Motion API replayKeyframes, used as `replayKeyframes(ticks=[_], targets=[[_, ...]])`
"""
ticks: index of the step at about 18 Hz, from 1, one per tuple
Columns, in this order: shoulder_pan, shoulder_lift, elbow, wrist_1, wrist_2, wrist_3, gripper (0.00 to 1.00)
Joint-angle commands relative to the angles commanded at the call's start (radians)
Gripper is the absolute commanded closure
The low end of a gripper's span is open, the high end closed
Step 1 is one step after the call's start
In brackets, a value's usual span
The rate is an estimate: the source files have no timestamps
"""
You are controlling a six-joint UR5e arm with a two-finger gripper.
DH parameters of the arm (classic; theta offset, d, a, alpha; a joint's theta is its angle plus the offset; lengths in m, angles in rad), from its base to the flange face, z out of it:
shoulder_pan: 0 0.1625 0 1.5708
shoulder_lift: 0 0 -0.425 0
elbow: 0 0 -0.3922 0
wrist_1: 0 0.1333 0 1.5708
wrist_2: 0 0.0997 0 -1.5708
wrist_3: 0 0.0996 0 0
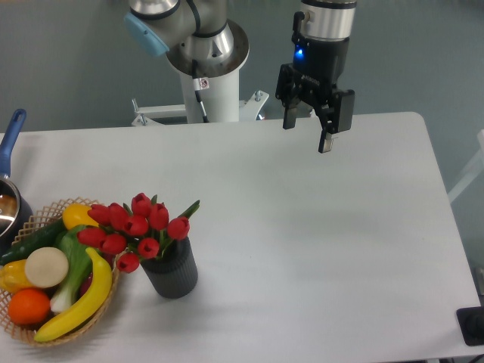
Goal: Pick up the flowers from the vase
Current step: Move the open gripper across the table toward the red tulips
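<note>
My gripper (308,133) hangs above the far side of the white counter (318,227), pointing down, with a small blue light glowing on its body. My two fingers (327,141) are spread wide with nothing between them; one reaches lower than the other from this angle, and both are clear of the counter surface. The flowers (136,227) are well apart from me, toward the near left part of the counter: a bunch of red tulip buds on green stems with a narrow green leaf sticking up to the right. They sit in the vase (172,268), a small dark, ribbed cylinder standing upright on the counter, and the bunch leans out to the left so that several buds hang over the rim of the wicker basket (45,333) just beside the vase. That basket holds toy produce: a yellow banana (79,302) curving along its right edge, an orange (30,305) at the front, a green cucumber (34,240), a yellow pepper (76,215) near the back, and a pale round slice (46,266) in the middle. At the far left edge a pot with a blue handle (10,136) is partly cut off by the frame. Behind the counter my white arm base (208,76) rises against a grey wall.
</note>
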Motion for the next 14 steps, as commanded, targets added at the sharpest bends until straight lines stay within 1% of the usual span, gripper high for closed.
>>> replayKeyframes(ticks=[2,6,8,10,11,14], targets=[[-0.005,0.009,-0.017,0.005,0.002,-0.003,0.00],[-0.008,0.015,-0.021,0.003,0.000,-0.069,0.00],[-0.011,0.011,-0.028,0.005,-0.035,-0.109,0.00],[-0.014,0.017,-0.047,0.008,-0.064,-0.162,0.00],[-0.015,0.018,-0.055,0.020,-0.069,-0.198,0.00],[-0.023,0.028,-0.106,0.110,-0.112,-0.297,0.00]])
